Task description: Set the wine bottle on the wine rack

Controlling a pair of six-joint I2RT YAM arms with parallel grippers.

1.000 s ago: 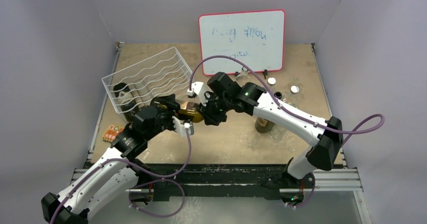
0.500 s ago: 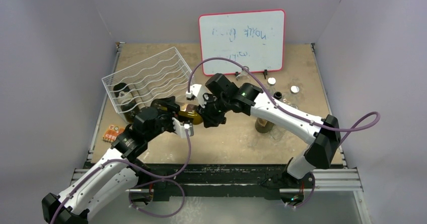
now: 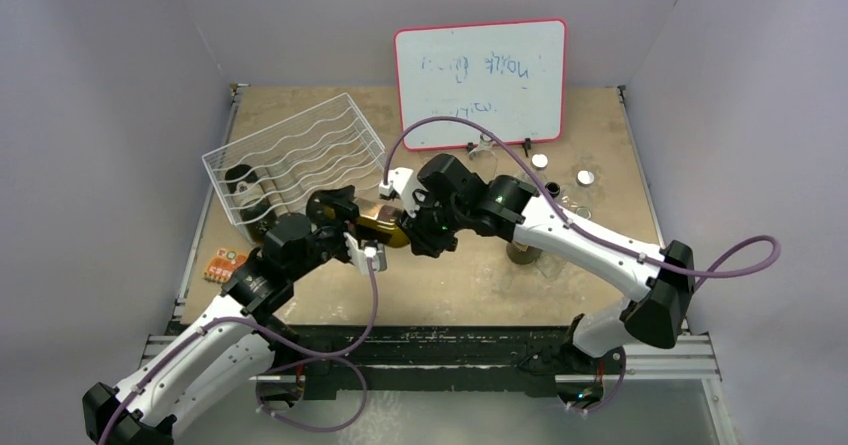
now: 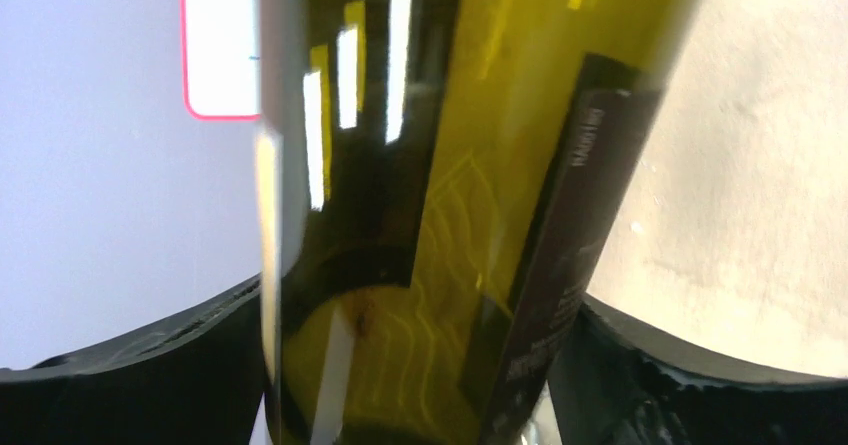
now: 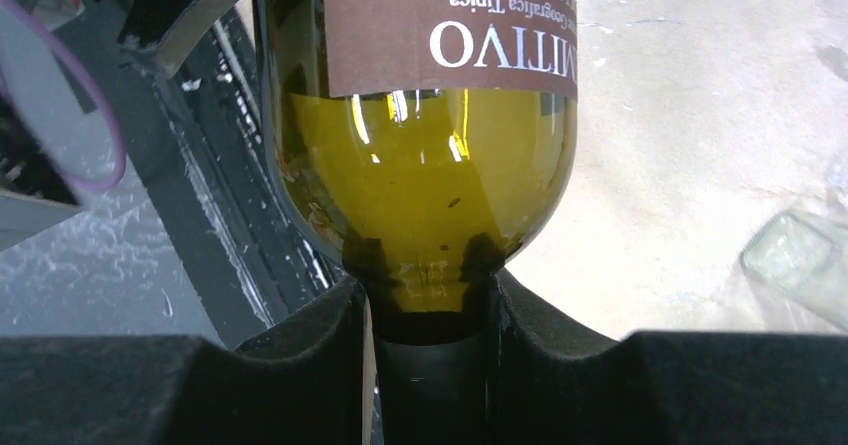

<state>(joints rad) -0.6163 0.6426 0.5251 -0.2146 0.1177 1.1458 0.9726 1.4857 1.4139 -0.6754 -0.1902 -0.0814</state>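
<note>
Two grippers meet at the green wine bottle [image 3: 378, 222], which lies sideways just off the white wine rack's [image 3: 290, 155] near corner: the right gripper [image 5: 430, 350] clamps its neck, the left gripper [image 4: 420, 365] straddles its body, grip unclear.

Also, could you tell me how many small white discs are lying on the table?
2. One white disc lies before the right end of the whiteboard; the other white disc lies right of it. The right arm may hide more.
</note>
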